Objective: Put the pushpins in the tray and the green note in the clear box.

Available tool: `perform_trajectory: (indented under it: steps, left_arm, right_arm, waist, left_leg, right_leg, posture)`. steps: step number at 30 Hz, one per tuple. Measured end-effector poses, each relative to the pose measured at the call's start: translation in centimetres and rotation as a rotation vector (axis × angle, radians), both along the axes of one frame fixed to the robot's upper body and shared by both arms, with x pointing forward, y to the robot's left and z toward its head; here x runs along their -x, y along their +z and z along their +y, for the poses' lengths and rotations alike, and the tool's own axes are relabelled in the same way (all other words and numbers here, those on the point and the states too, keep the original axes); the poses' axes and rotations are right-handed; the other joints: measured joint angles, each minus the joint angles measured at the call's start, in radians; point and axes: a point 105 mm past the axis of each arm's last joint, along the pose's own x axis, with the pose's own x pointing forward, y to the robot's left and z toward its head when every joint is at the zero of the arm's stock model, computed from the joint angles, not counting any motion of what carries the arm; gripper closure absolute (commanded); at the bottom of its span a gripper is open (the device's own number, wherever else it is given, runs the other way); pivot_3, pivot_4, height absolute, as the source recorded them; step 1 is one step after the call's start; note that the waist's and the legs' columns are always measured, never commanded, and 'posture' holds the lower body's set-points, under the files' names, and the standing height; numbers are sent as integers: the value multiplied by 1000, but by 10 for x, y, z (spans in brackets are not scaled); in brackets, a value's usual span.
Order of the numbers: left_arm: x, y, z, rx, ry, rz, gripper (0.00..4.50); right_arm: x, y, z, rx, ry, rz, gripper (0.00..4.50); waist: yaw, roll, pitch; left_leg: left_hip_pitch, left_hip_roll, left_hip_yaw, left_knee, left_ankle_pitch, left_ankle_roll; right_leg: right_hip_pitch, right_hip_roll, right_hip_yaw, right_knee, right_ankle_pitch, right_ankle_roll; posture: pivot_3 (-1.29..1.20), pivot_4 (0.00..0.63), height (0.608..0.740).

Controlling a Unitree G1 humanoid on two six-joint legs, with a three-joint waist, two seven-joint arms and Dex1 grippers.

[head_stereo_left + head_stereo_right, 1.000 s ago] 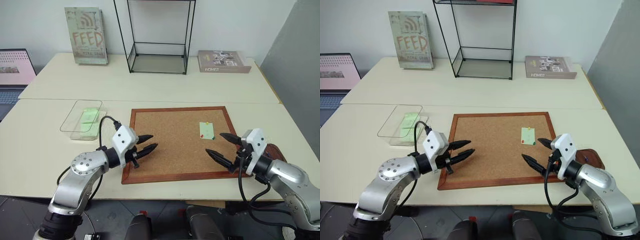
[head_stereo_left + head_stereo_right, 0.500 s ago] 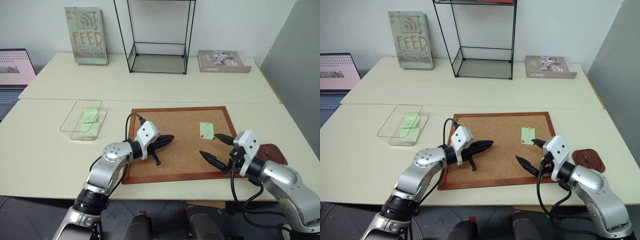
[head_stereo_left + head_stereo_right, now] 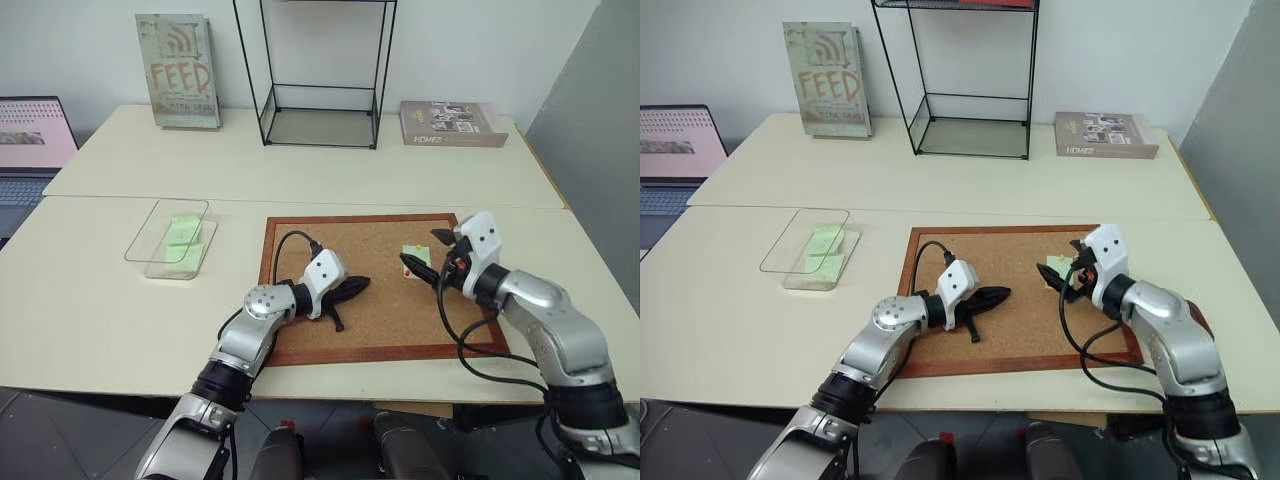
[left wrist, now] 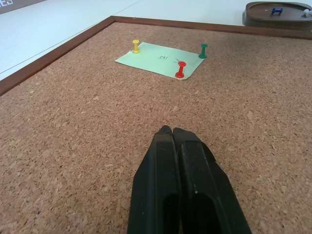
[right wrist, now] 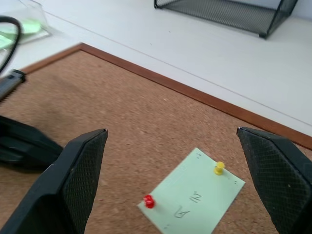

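On the cork board (image 3: 380,330), taken as the landmark, the left gripper (image 3: 357,286) lies low over the middle of the cork with its two black fingers (image 4: 165,180) pressed together and nothing between them. Toward the board's right side, the right gripper (image 3: 422,250) hangs over the green note (image 4: 160,59) with its jaws spread wide, one finger to each side of the paper and neither touching it. That note lies flat on the cork near the board's far right corner, held by three pushpins: a red pushpin (image 4: 180,69) at one corner, a green pushpin (image 4: 203,50) at the next, and a yellow pushpin (image 4: 136,46) at another. Just off the board's right edge sits the tray (image 4: 278,13), dark brown, with a blue pin (image 4: 277,9) lying in it. Left of the board, well apart from it, the clear box (image 3: 170,238) rests on the table (image 3: 90,320) with pale green slips (image 3: 183,231) inside. Beyond the board's far edge stands a black wire-frame stand (image 3: 318,75), with a book (image 3: 178,70) upright against the wall to its left and another book (image 3: 452,123) lying flat to its right.
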Motion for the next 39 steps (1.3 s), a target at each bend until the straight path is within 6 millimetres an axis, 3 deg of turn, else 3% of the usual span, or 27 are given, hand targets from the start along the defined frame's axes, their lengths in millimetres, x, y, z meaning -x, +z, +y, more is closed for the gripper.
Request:
perform_trajectory:
  steps: [7, 10, 30, 39]
  left_arm:
    - [7, -1, 4, -6, -4, -4, 4437]
    - [11, -1, 5, -17, -15, 2, 4500]
    - [18, -3, 9, -32, -15, 18, 4500]
    - [18, -3, 9, -41, -18, 12, 4500]
  right_arm:
    - [-24, -26, -13, 44, -55, 66, 0]
    - [-31, -28, -13, 52, -57, 61, 405]
    - [-43, -37, -5, 78, -30, 40, 4448]
    - [-41, -34, -5, 60, -35, 26, 4448]
  waist:
    - [-3, 1, 0]
    - [-6, 1, 0]
    - [-7, 1, 0]
    - [-6, 1, 0]
  left_leg:
    - [0, 0, 0, -1, 0, 0]
    - [0, 0, 0, -1, 0, 0]
    - [1, 0, -1, 0, 0, 0]
    - [0, 0, -1, 0, 0, 0]
  right_leg:
    - [0, 0, 0, 0, 0, 0]
    - [0, 0, 0, 0, 0, 0]
    - [0, 0, 0, 1, 0, 0]
    - [0, 0, 0, 1, 0, 0]
  posture:
    - [0, 150, 740]
    - [0, 150, 740]
    - [0, 150, 740]
    - [0, 150, 740]
